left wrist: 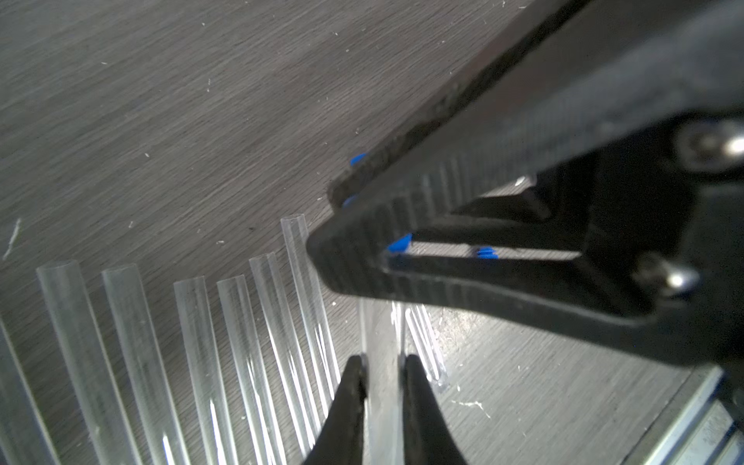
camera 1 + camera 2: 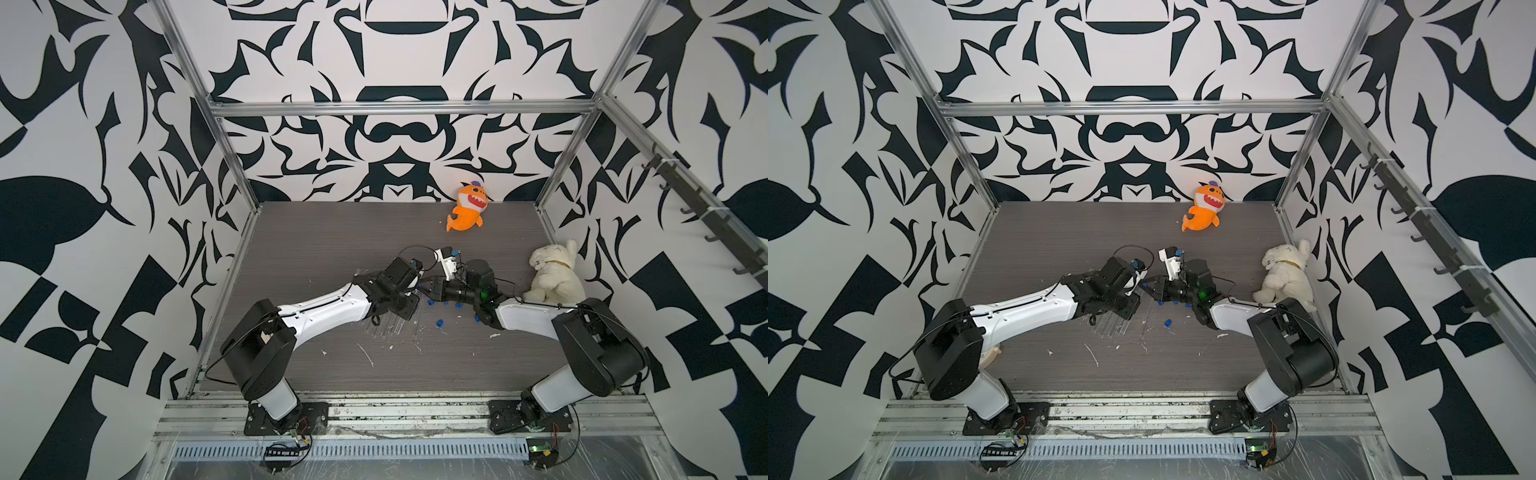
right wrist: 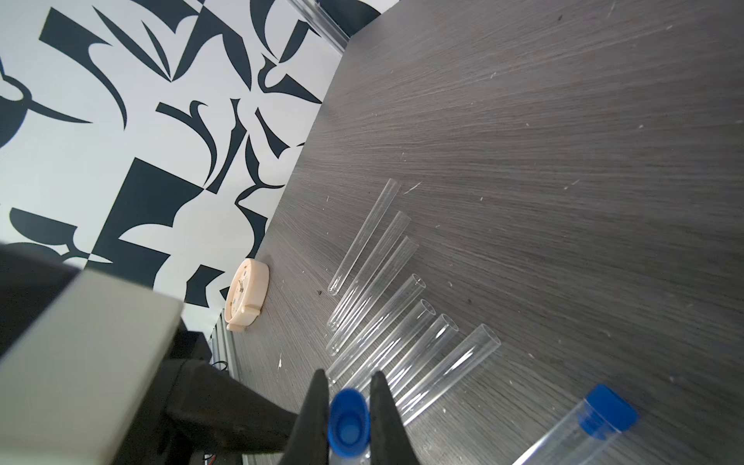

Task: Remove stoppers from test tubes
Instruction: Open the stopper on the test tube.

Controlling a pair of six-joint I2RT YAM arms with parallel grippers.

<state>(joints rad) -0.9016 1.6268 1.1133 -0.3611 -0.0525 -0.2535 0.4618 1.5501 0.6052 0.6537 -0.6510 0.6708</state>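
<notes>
Bright, even light, soft shadows. Wrist views blur close to the jaws; glare streaks the tubes beside them.

My right fingers stood closed on a blue stopper, one finger against each side, its hollow face toward the camera. Beyond them, seven open test tubes lay side by side on the grey table. A further tube near them carried a second stopper, also blue. A cream round case stood on edge at the table's border.
</notes>
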